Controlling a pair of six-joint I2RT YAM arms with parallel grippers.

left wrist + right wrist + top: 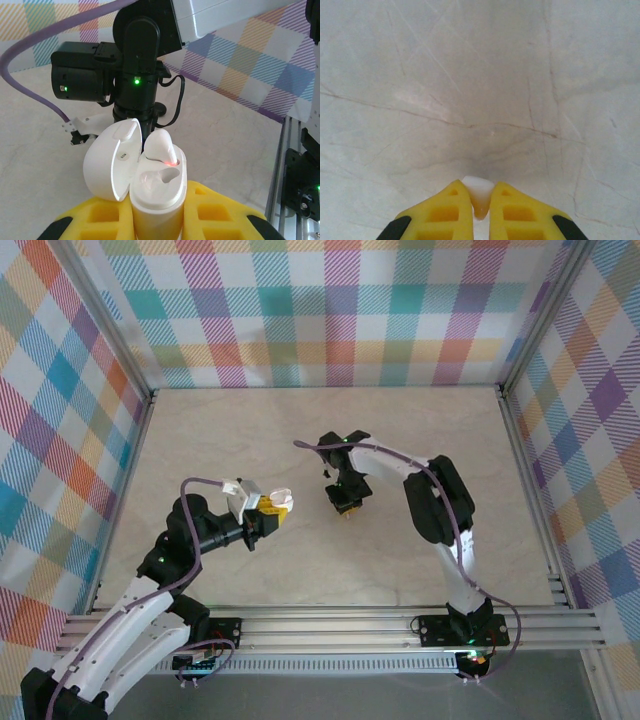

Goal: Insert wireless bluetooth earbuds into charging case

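While my right gripper (481, 220) pinches a white earbud (478, 191) at lower centre, my left gripper (268, 518) clamps the open charging case (159, 197) mid-frame, with a seated earbud (161, 146) inside. The bud looks light, hard and slippery, so I'd grip its head, stem free.

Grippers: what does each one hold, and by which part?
Left gripper grips the open charging case by its lower body. Right gripper pinches a white earbud; which part is unclear.
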